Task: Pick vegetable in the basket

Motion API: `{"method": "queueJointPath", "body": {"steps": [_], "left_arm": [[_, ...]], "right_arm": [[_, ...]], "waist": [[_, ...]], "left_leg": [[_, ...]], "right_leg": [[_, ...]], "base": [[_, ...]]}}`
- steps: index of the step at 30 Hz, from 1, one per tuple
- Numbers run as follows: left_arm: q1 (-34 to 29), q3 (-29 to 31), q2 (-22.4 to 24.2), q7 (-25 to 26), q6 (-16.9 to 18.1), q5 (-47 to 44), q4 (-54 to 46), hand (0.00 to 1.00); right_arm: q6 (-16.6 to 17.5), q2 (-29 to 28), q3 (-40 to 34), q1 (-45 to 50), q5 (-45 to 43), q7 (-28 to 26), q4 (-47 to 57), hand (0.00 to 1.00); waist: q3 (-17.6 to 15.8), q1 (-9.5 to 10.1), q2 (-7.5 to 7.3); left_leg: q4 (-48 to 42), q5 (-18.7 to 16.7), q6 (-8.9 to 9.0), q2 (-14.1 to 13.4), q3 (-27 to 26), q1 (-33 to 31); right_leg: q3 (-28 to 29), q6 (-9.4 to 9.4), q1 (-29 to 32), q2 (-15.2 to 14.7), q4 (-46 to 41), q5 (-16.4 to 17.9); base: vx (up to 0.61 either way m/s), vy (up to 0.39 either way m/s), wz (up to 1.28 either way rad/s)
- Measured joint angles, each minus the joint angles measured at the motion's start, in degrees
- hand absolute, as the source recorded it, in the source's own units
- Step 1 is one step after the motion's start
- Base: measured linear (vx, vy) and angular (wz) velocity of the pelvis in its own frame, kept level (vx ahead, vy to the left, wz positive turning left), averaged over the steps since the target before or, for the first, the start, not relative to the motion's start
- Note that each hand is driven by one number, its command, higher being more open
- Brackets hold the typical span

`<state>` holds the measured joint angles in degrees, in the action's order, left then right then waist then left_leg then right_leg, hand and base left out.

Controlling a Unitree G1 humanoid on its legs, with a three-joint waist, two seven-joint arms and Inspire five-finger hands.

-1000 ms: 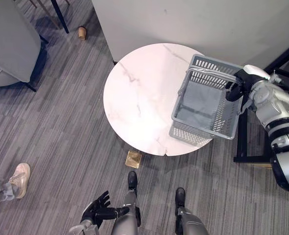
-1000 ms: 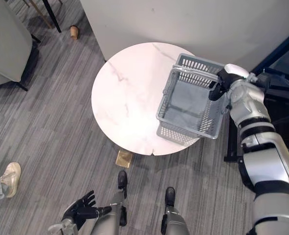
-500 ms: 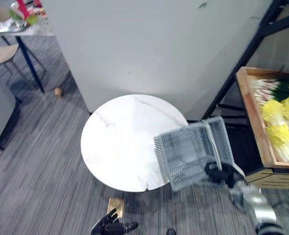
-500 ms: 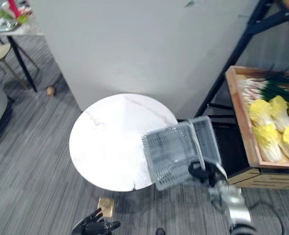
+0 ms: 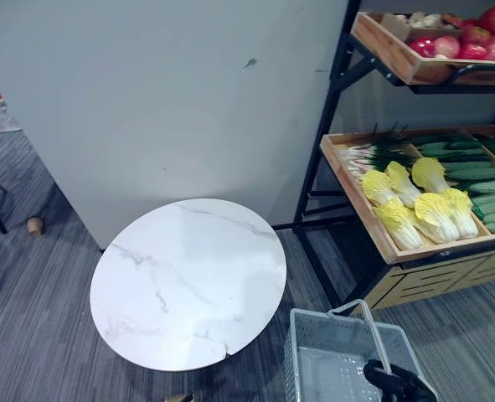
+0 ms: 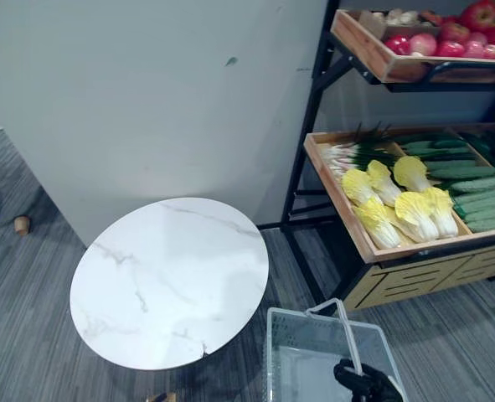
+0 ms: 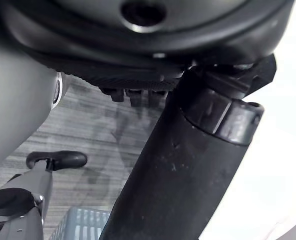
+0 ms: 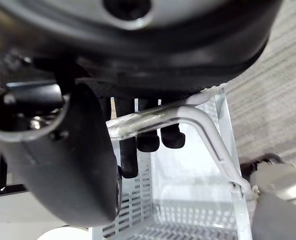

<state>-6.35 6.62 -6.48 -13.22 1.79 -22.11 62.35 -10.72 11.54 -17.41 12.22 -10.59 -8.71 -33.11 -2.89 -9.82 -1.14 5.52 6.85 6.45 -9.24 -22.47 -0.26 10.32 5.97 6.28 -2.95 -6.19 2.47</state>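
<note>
An empty grey mesh basket (image 5: 296, 356) hangs low over the floor, just right of the round table. My right hand (image 5: 396, 383) is shut on its pale handle (image 8: 193, 114), with the fingers (image 8: 149, 141) curled under the bar. Beyond it, a wooden shelf tray (image 5: 353, 194) holds yellow napa cabbages (image 5: 416, 205), green onions (image 5: 371, 152) and cucumbers (image 5: 480, 172). My left hand (image 7: 185, 165) hangs idle over the floor and holds nothing. A corner of the basket (image 7: 82, 226) appears past it.
A white marble round table (image 5: 188, 280) stands to the left of the basket. A black-framed rack (image 5: 331, 109) carries the trays; its upper tray (image 5: 398, 59) holds red fruit (image 5: 465, 42). A grey partition wall (image 5: 146, 92) rises behind the table.
The camera has swung up toward the rack. The basket has left the table's right edge and now hangs in my right hand over the floor before the vegetable tray.
</note>
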Motion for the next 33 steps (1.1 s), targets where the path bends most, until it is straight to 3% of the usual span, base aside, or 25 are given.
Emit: {"method": "queueJointPath", "body": {"steps": [5,11,23,33], "left_arm": [[0.14,-1.79,-0.03,0.76,-0.09,-3.26,0.61,1.0],[1.31,-1.73,0.07,0.88,0.14,-4.92,3.0,1.0],[3.28,-1.8,0.09,0.69,0.23,-4.27,5.55,1.0],[4.01,-5.67,-0.5,0.29,0.75,-3.2,6.59,1.0]], "right_arm": [[0.75,-3.1,-0.69,-1.14,-3.62,0.23,-9.53,0.0],[6.33,-5.16,-4.67,-4.93,-3.61,2.12,-26.63,0.0],[3.31,-6.63,-8.34,-6.65,-7.83,5.31,-32.81,0.0],[2.7,-7.42,-6.43,-6.97,-7.27,5.17,-33.42,0.0]], "waist": [[0.42,0.03,0.14],[0.71,0.45,0.39],[0.93,3.23,-0.07],[1.2,3.35,-0.79]], "left_leg": [[0.0,-0.37,0.02,0.13,-0.52,0.55],[0.01,-0.98,-0.14,0.77,0.34,0.6],[0.02,-1.23,-0.03,1.03,4.89,1.04],[0.02,-1.57,0.03,1.17,5.41,0.71]], "right_leg": [[0.52,0.0,-0.45,-0.07,0.44,-0.01],[-0.59,-0.14,-1.63,-0.96,1.53,-0.06],[-5.53,-0.77,-5.15,-1.53,2.71,1.2],[-6.15,-0.68,-5.52,-1.7,3.46,1.34]], "base": [[0.0,0.01,-0.05],[0.03,0.021,0.09],[0.03,0.005,0.2],[0.0,0.002,0.02]]}}
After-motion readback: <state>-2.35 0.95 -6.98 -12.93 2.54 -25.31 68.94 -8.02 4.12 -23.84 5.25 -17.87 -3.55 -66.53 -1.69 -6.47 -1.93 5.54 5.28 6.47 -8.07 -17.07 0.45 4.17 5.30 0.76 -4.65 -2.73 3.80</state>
